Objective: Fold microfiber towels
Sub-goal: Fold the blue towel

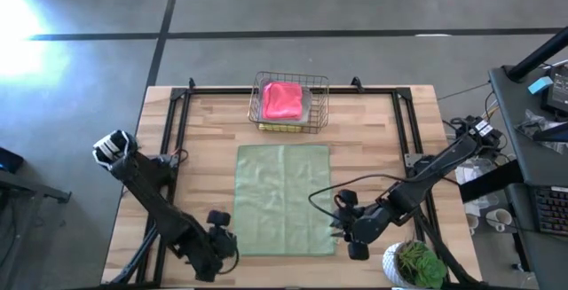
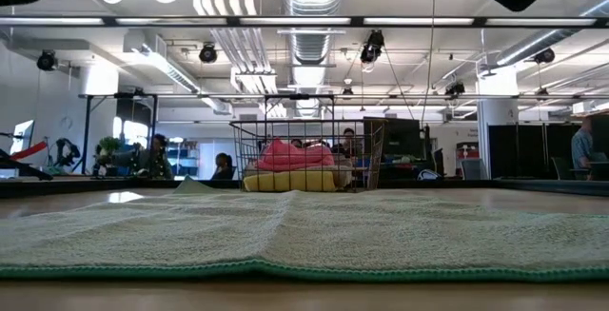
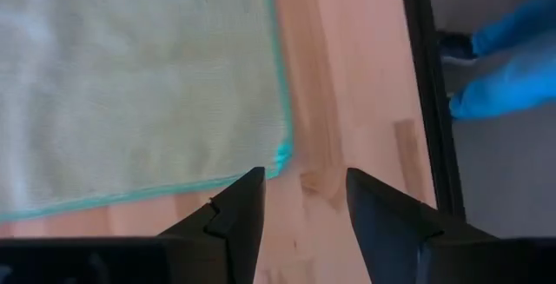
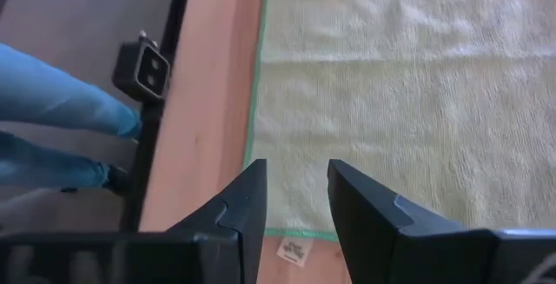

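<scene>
In the high view, the pale sage green towel [image 1: 282, 198] lies flat in the lower middle of the tabletop [image 1: 373, 148]. The hot pink towel [image 1: 283, 101] sits in the wire basket [image 1: 319, 104] above it. The left hand [image 1: 222, 237] is at the towel's lower left corner and the right hand [image 1: 342, 223] at its lower right. In the low view, the sage towel fills the lower frame, with the basket behind it. In both wrist views, the fingers stand apart and hold nothing.

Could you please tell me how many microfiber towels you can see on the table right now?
4: a pale green towel spread flat mid-table; a pink towel on top in the wire basket; a grey towel and a yellow towel beneath it. More may be hidden underneath.
</scene>
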Available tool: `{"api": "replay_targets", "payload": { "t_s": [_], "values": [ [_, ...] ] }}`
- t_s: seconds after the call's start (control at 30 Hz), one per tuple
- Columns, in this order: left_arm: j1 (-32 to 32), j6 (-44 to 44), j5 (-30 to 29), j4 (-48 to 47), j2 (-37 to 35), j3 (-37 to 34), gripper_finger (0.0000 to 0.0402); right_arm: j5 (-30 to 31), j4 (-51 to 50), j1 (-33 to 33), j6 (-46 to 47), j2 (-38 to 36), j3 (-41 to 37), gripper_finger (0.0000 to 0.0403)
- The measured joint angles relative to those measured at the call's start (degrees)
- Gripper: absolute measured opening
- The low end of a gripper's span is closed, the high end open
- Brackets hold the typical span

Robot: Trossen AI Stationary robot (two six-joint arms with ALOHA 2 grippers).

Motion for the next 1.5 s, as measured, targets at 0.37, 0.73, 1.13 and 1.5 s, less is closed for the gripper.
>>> {"api": "replay_targets", "payload": {
  "t_s": [0.37,0.73,1.13,1.5],
  "values": [
    [-0.55,-0.95,0.07,6.03,7.40,-1.26,0.0148,-4.00,0.21,0.24,-1.11,3.56,-1.70,0.0119],
    [-0.54,-2.93,-0.68,5.07,11.19,-1.61,0.0148,-6.00,2.33,0.24,-1.07,9.52,-1.72,0.0163],
    [-0.46,-2.39,-1.75,6.23,13.32,-2.45,0.0148,-9.03,7.47,0.22,-4.77,14.45,-1.72,0.0165],
    [0.23,-2.93,-2.64,6.52,15.88,-2.31,0.0129,-14.10,11.27,0.23,-5.71,19.70,-1.70,0.0160]
  ]
}}
